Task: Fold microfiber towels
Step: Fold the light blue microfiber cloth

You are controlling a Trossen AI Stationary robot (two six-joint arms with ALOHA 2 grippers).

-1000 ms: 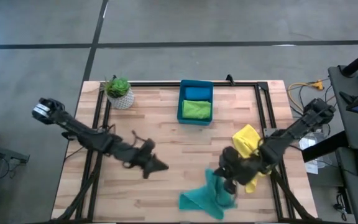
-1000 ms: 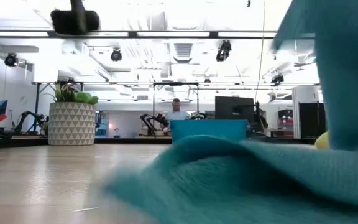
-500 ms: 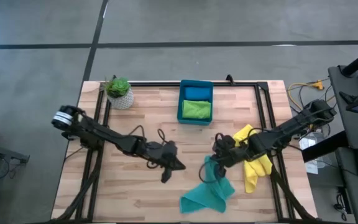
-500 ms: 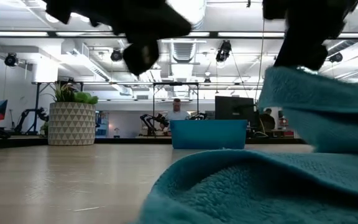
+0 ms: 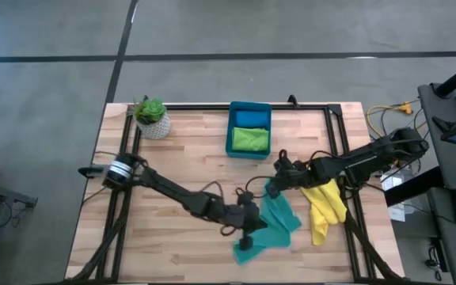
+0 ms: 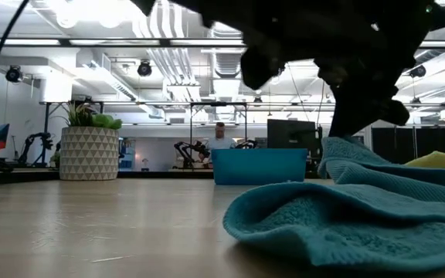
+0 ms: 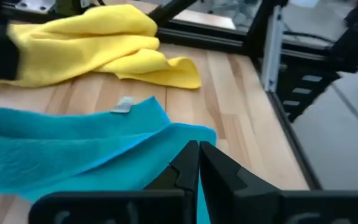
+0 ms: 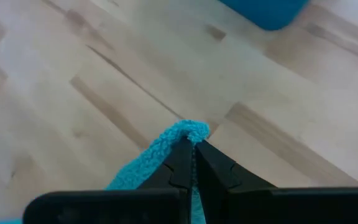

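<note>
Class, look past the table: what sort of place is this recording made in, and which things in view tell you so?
Most likely a robotics lab or workshop. The low view shows an open hall with exposed ceiling ducts, other robot arms on benches, and a monitor; the high view shows a bare concrete floor around the wooden table.

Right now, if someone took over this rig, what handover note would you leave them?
Right gripper: shut on a corner of the teal towel.
Left gripper: shut, at the teal towel's near side; whether it pinches cloth is unclear.
Teal towel lies crumpled mid-table; yellow towel lies loose beside it, to the right.
Done: blue towel and green towel sit folded in the bin.
Left: fold teal, then yellow.
</note>
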